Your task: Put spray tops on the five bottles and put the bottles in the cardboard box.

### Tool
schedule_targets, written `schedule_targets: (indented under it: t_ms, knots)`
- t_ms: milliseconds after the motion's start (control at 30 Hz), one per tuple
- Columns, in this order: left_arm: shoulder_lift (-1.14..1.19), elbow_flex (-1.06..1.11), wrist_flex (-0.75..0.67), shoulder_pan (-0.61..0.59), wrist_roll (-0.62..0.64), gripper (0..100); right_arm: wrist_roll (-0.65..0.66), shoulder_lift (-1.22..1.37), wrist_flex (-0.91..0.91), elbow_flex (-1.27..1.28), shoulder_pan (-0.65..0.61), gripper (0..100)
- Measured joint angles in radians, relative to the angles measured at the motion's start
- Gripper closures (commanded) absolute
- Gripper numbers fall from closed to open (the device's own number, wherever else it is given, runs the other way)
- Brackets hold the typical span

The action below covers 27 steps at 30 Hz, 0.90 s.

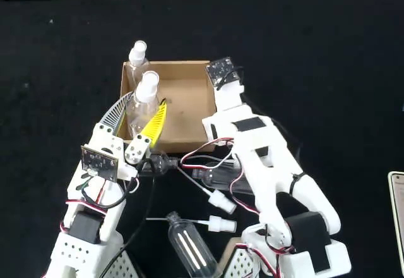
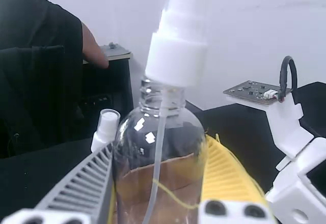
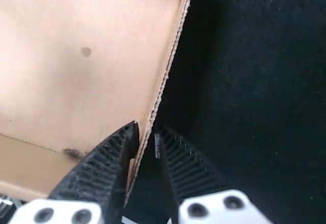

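high view: left jaws grip a capped spray bottle (image 1: 142, 110) over the cardboard box (image 1: 186, 101); right jaws pinch its wall, likely steadying it.

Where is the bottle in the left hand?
High view: the bottle is upright in the left hand, at the cardboard box's left side, near another capped bottle.

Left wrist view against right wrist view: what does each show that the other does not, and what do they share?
Left wrist view: the left claw shut on a clear bottle with its spray top on, a second spray top behind it, and the other arm's circuit board. Right wrist view: the right claw shut on the wall of the cardboard box, above the box's floor. Shared: the black table.
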Motion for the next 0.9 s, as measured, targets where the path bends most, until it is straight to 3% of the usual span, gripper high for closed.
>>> schedule_targets:
  t_ms: [533, 900]
  knots:
    - [0.0, 0.0, 0.0, 0.0, 0.0, 97, 0.008, 0.0, 0.044, -0.017, 0.058, 98.8]
    - [0.0, 0.0, 0.0, 0.0, 0.0, 97, -0.101, 0.0, 0.06, -0.017, 0.058, 98.8]
